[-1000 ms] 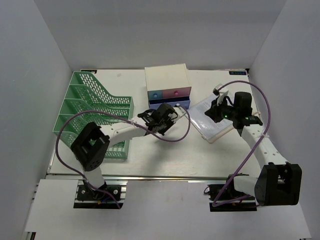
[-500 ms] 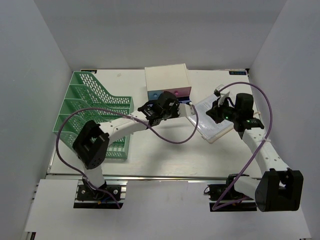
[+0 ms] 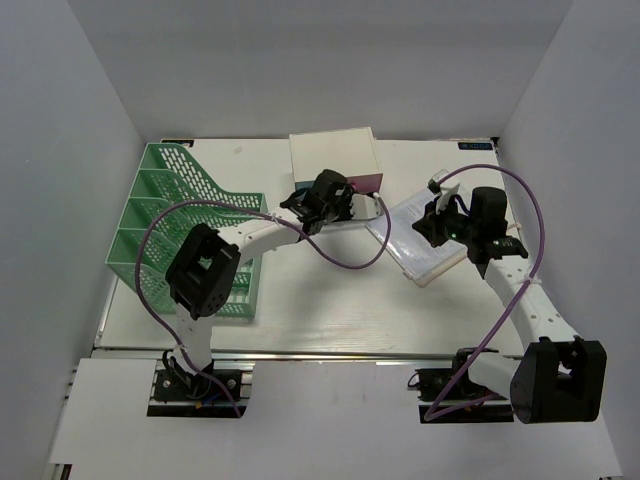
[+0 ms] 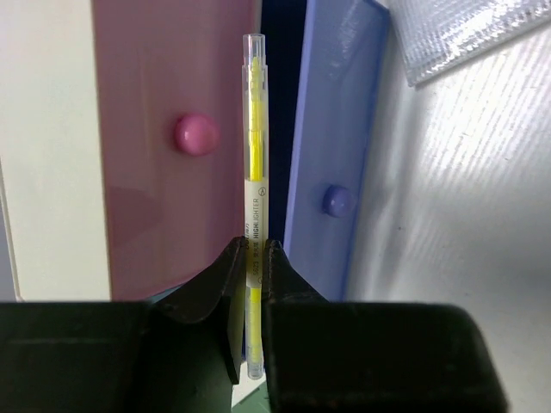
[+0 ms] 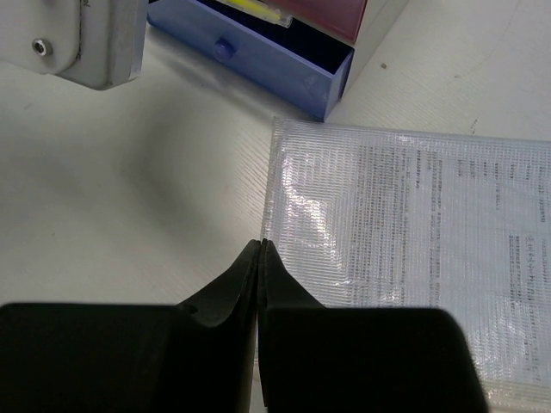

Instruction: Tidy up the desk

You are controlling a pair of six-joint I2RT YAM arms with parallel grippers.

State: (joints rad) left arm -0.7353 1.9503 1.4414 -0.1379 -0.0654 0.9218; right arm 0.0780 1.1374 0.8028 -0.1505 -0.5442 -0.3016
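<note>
The desk [image 3: 330, 300] is an off-white tabletop between grey walls. My left gripper [image 3: 336, 200] is shut on a yellow highlighter [image 4: 255, 172] and holds it in front of the white drawer box [image 3: 333, 155]. The pen lies along the gap between the pink drawer [image 4: 172, 129] and the pulled-out blue drawer [image 4: 331, 172]. My right gripper [image 3: 432, 225] hovers over a clear mesh document pouch [image 3: 425, 245]. In the right wrist view its jaws [image 5: 260, 245] are shut at the left edge of the pouch [image 5: 413, 232]; nothing shows between them.
A green mesh file rack [image 3: 170, 220] stands at the left of the desk. The purple cable of the left arm [image 3: 345, 262] loops over the middle. The blue drawer [image 5: 258, 64] stands open near the pouch's corner. A metal rail [image 3: 330, 353] runs along the front edge.
My left gripper has moved back toward the drawer box with the highlighter and now covers the drawer fronts from above. The right gripper has barely shifted over the pouch.
</note>
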